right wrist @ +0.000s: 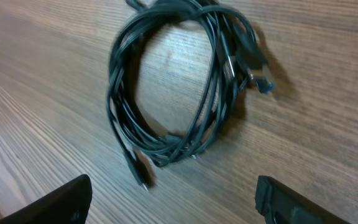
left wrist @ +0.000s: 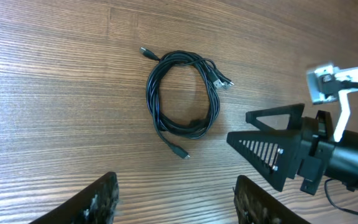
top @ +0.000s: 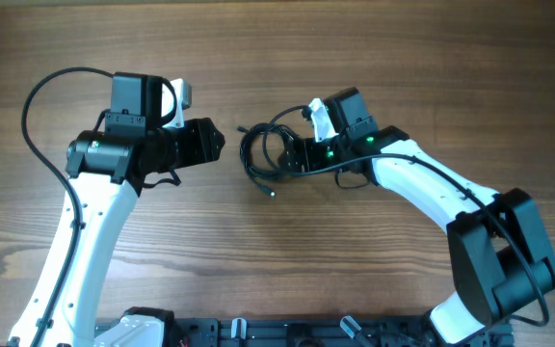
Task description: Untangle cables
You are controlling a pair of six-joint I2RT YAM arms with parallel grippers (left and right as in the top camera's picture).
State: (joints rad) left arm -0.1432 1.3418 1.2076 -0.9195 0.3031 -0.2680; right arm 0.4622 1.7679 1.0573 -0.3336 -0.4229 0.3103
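The cables [top: 263,154] lie as one small dark coil on the wooden table, with loose plug ends sticking out. In the left wrist view the coil [left wrist: 182,93] is oval, with plugs at its top left, right and bottom. In the right wrist view the coil [right wrist: 179,87] lies just ahead of the fingers. My left gripper [top: 218,143] is open and empty, a short way left of the coil; its fingers also show in the left wrist view [left wrist: 176,202]. My right gripper [top: 292,154] is open and empty, right beside the coil's right side; it also shows in the right wrist view [right wrist: 173,202].
The two grippers face each other across the coil; in the left wrist view the right gripper [left wrist: 278,149] shows at the right. Thick black arm cables loop over the left arm [top: 41,96] and along the right arm [top: 451,178]. Bare wooden table [top: 277,260] surrounds the coil.
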